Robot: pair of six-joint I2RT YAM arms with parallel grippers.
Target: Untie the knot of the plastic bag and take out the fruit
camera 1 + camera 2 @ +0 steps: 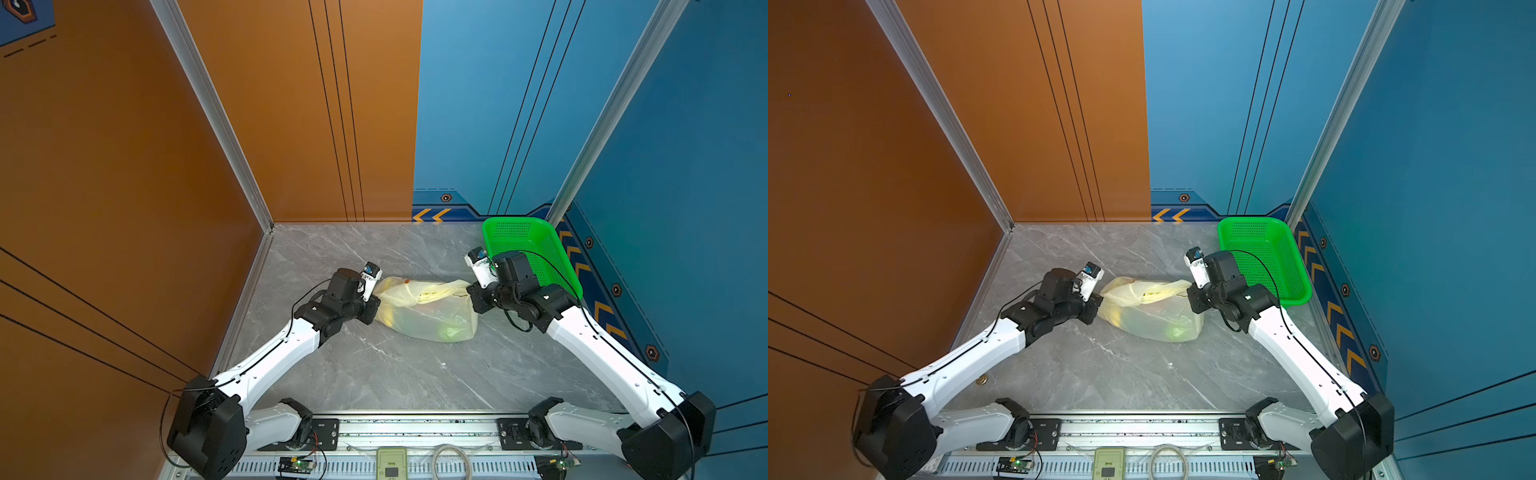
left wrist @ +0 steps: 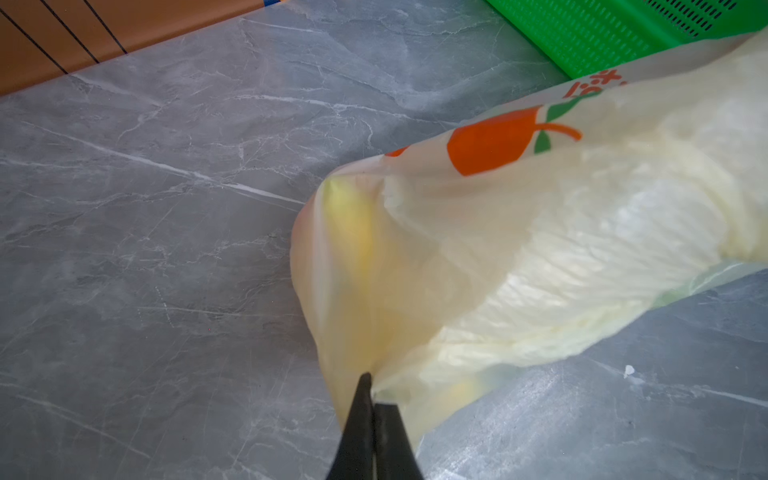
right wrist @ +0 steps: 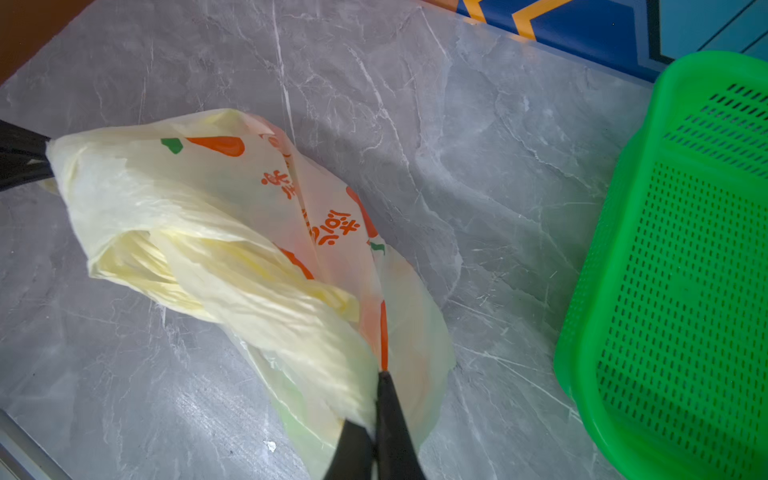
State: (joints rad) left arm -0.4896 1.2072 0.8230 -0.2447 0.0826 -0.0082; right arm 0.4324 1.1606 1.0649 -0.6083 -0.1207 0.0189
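The plastic bag [image 1: 428, 309] [image 1: 1152, 311], thin, cream-yellow with orange prints, lies on its side mid-table. Its handle strips run twisted and bunched across the top at the knot [image 1: 432, 294] [image 3: 174, 266]; I cannot tell how tight it is. The fruit shows only as blurs through the plastic: yellow [image 1: 388, 318] [image 2: 357, 232] at the left end, green [image 1: 449, 331] low at the right. My left gripper [image 1: 376, 301] [image 2: 372, 388] is shut on the bag's left end. At the right end my right gripper [image 1: 469, 291] [image 3: 380, 399] is shut on a bunched fold of the bag [image 3: 291, 316].
A green mesh basket [image 1: 536, 253] [image 1: 1262, 257] [image 3: 685, 291] stands at the back right, just behind the right wrist. The orange wall borders the grey marble table [image 1: 374, 374] on the left, the blue wall on the right.
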